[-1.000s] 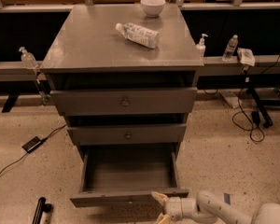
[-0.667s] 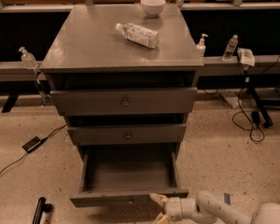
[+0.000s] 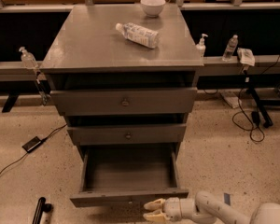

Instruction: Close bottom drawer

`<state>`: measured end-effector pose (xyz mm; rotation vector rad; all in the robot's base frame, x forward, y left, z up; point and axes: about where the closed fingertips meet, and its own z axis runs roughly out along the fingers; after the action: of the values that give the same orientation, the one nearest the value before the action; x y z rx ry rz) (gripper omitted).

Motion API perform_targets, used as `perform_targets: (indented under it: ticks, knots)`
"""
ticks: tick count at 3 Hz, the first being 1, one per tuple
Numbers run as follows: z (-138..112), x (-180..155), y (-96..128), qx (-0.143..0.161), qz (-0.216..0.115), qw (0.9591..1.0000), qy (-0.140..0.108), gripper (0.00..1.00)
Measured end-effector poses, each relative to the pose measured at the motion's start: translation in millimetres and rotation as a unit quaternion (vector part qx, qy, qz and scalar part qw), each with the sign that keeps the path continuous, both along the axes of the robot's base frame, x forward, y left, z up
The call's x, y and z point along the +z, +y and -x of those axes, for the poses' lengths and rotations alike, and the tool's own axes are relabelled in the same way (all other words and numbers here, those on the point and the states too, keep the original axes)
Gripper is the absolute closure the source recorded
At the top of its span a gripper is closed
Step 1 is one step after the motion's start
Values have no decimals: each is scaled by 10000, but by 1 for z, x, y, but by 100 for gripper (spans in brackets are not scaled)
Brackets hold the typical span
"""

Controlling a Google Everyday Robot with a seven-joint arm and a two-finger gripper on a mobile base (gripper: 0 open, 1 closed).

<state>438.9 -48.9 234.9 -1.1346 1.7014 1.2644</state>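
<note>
The bottom drawer (image 3: pixel 129 175) of the grey cabinet (image 3: pixel 121 45) is pulled far out toward me and is empty inside. Its front panel (image 3: pixel 107 198) is seen nearly edge-on, and its knob shows as a small light spot. The middle drawer (image 3: pixel 127 134) and the top drawer (image 3: pixel 123 101) are partly open, each with a small round knob. My gripper (image 3: pixel 151 209) is low at the bottom of the view, just in front of the right part of the bottom drawer's front panel. Its two pale fingers (image 3: pixel 153 204) point left with a gap between them and hold nothing.
A clear plastic bottle (image 3: pixel 137 34) lies on its side on the cabinet top, with a white bowl (image 3: pixel 152 5) behind it. Sanitiser and other small bottles stand on side ledges (image 3: pixel 28 58) (image 3: pixel 202 45). Cables lie on the floor at left (image 3: pixel 32 143) and right (image 3: pixel 252 125).
</note>
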Motion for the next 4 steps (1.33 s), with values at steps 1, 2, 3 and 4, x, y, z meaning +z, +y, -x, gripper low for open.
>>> perform_targets:
  ticks: [1,2,3,4]
  knots:
    - [1,0,2,14,-13,10000,8,81]
    - [-3,0,2,-227,-19,9990,-391,100]
    - [-18,-10,2,-600,-2,9935,-965,100]
    - [-42,-27,-7,-1014,281,9861,-1288,100]
